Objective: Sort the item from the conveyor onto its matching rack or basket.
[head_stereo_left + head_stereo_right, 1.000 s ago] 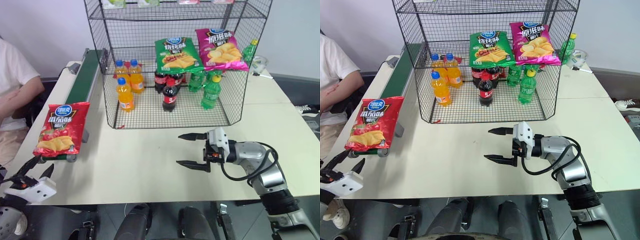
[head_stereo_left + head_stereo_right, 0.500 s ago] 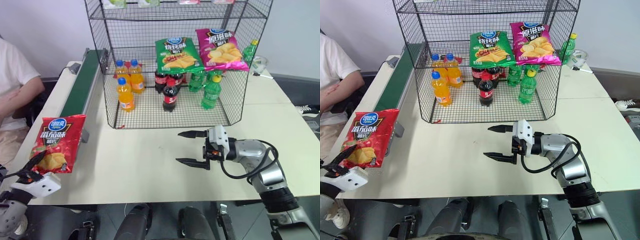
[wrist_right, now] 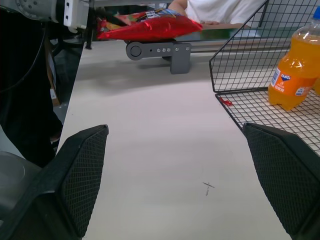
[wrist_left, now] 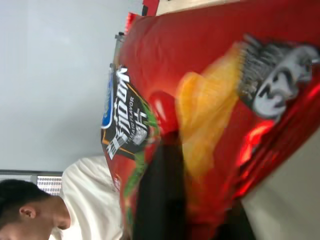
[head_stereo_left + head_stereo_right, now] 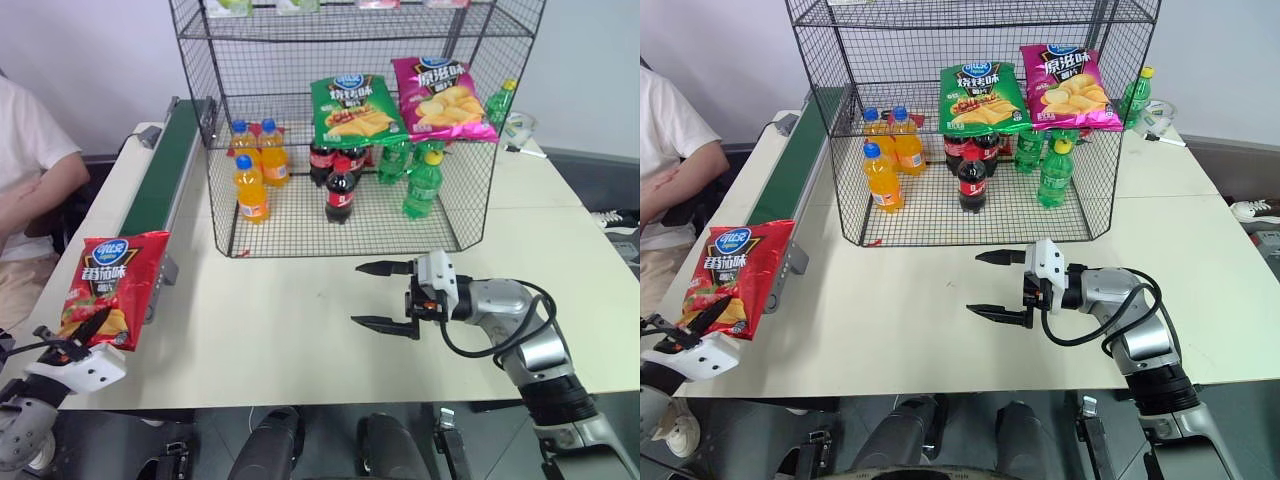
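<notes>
The left gripper [image 5: 85, 335] pinches the lower edge of the glossy red crisp bag [image 5: 108, 288], which hangs over the near end of the long dark-green conveyor belt [image 5: 165, 165], probably so it can be lifted off. The right gripper [image 5: 385, 296], jaws spread wide, hovers over the table in front of the tall black wire-grid rack [image 5: 350, 120], right of the conveyor, perhaps ready to receive the bag.

On the red crisp bag [image 4: 200, 115] gripped at its lower edge by the left gripper [image 5: 75, 338], "FLAVOR" is read in small white letters beneath large white Chinese characters, next to a blue oval logo. Above the open right gripper [image 5: 383, 296], large Chinese characters are shown on the green bag [image 5: 352, 108] and the magenta bag [image 5: 440, 96], too small to be read.
</notes>
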`<state>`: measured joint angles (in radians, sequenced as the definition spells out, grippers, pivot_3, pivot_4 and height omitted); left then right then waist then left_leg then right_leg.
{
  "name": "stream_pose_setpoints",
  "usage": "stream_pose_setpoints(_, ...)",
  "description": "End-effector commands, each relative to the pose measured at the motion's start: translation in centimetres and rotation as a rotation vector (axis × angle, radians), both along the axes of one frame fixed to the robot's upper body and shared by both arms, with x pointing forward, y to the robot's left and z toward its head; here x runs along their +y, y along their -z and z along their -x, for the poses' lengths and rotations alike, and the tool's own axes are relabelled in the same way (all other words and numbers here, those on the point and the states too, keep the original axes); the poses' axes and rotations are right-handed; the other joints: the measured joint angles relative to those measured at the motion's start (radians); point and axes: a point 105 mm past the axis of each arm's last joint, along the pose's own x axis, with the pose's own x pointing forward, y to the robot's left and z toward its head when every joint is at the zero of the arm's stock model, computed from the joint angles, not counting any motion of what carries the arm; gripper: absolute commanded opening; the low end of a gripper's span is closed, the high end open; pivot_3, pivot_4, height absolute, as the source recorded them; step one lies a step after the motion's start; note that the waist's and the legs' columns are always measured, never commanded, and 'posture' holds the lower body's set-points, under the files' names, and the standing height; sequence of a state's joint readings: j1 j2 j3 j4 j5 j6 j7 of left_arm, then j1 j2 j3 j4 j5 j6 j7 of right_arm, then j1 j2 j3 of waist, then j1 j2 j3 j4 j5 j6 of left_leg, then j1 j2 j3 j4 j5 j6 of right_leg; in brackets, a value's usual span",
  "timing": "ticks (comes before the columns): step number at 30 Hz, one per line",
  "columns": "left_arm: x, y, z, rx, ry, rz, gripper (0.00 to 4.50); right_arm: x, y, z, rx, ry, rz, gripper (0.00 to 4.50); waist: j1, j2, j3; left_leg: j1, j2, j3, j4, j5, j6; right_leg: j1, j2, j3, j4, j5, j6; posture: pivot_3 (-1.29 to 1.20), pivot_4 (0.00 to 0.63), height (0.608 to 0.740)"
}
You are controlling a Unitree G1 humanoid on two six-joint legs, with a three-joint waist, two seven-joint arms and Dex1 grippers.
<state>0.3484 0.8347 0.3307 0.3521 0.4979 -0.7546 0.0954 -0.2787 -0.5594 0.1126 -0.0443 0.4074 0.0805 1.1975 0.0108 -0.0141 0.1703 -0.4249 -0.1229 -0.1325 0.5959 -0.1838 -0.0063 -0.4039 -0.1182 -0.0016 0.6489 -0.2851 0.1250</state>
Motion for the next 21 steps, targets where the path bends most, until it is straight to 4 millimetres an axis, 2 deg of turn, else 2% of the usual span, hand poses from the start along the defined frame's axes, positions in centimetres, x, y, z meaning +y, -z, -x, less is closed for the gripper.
stream_pose_setpoints(1, 0.0, -2.0, 0.1, -0.088, 0.001, -0.017, 0.04, 0.3, -1.0, 0.0, -0.046, -0.012, -0.024, 4.5, 0.0, 0.0, 0.0, 0.0, 0.0, 0.0, 0.0, 0.0, 0.0, 0.0, 0.0, 0.0, 0.0, 0.0, 0.0, 0.0, 0.15, 0.74)
stream_pose_setpoints(4, -0.2, -3.1, 0.2, -0.132, 0.007, -0.019, 0.04, 0.3, -1.0, 0.1, -0.043, -0.013, -0.024, 4.5, 0.0, 0.0, 0.0, 0.0, 0.0, 0.0, 0.0, 0.0, 0.0, 0.0, 0.0, 0.0, 0.0, 0.0, 0.0, 0.0, 0.15, 0.74)
stream_pose_setpoints(9, -1.8, -6.4, 0.2, -0.263, 0.051, -0.068, 0.04, -0.3, -1.5, -0.8, -0.085, 0.051, -0.055, 4.5, 0.001, 0.0, 0.0, 0.0, 0.0, 0.0, 0.0, 0.0, 0.0, 0.0, 0.0, 0.0, 0.0, 0.0, 0.0, 0.0, 0.15, 0.74)
stream_pose_setpoints(13, -5.4, -10.0, -0.9, -0.357, 0.193, -0.155, 0.04, -2.0, -3.9, -3.1, -0.188, 0.252, -0.2, 4.5, 0.003, 0.0, 0.0, 0.0, 0.0, 0.0, 0.0, 0.0, 0.0, 0.001, 0.0, 0.0, 0.0, 0.0, 0.0, 0.0, 0.15, 0.74)
stream_pose_setpoints(15, -6.9, -12.1, -1.7, -0.414, 0.242, -0.171, 0.04, -3.4, -5.2, -4.4, -0.293, 0.408, -0.254, 4.5, 0.003, 0.0, 0.0, 0.0, 0.0, 0.0, 0.0, 0.0, 0.0, 0.001, 0.0, 0.0, 0.0, 0.0, -0.001, 0.0, 0.15, 0.74)
stream_pose_setpoints(18, -9.0, -13.9, -2.6, -0.466, 0.304, -0.18, 0.04, -4.3, -6.1, -5.0, -0.363, 0.52, -0.295, 4.5, 0.001, 0.0, 0.0, 0.0, 0.0, 0.0, 0.0, 0.0, -0.001, 0.0, 0.001, 0.0, 0.0, 0.0, 0.0, 0.0, 0.15, 0.74)
stream_pose_setpoints(21, -11.5, -15.3, -3.8, -0.507, 0.372, -0.154, 0.04, -4.4, -6.1, -5.2, -0.381, 0.572, -0.299, 4.5, -0.006, 0.001, 0.0, 0.0, 0.0, 0.001, 0.0, 0.002, 0.001, 0.0, 0.002, 0.0, 0.001, 0.001, 0.0, 0.0, 0.15, 0.74)
